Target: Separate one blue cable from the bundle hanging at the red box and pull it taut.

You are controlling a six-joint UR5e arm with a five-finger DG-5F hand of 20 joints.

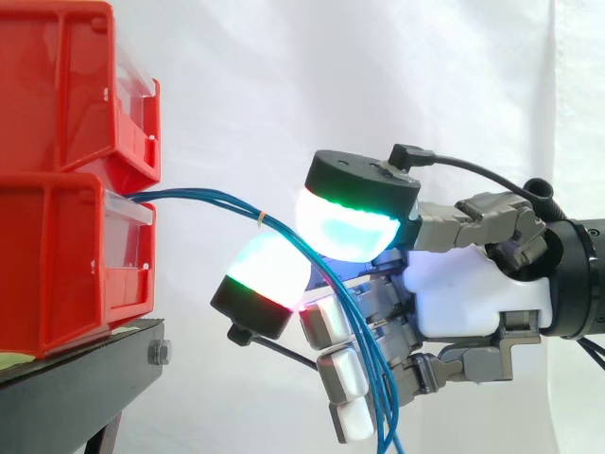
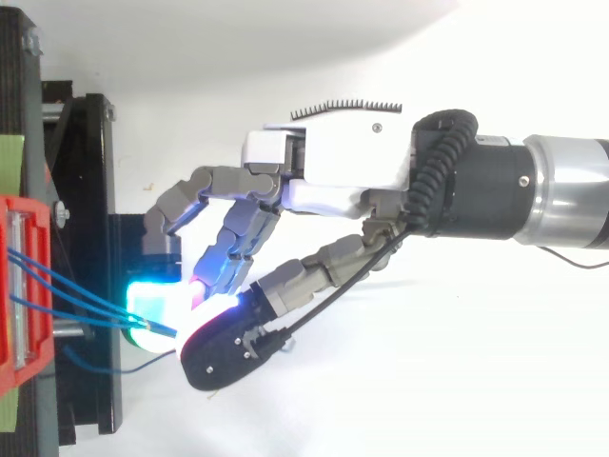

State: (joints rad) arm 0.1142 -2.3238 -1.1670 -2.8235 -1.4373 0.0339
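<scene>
A bundle of thin blue cables [image 1: 208, 197] leaves the front of the lower red box [image 1: 57, 265], runs right to a small pale tie [image 1: 261, 218], then drops steeply out of the bottom of the side view. My hand [image 1: 473, 293] reaches in from the right with curled fingers. Two glowing pads [image 1: 345, 227] close on the cables just past the tie, and the strands hang down in front of the lower fingers. From above, the cables [image 2: 76, 286] fan from the red box [image 2: 19, 286] into the cyan pad of my hand [image 2: 333, 167]. One strand [image 2: 133, 367] loops loose below.
A second red bin [image 1: 66, 85] is stacked on the lower one. Both stand on a black stand [image 1: 85, 378] at the left, whose edge lies just left of my fingers in the top view. A white curtain hangs behind.
</scene>
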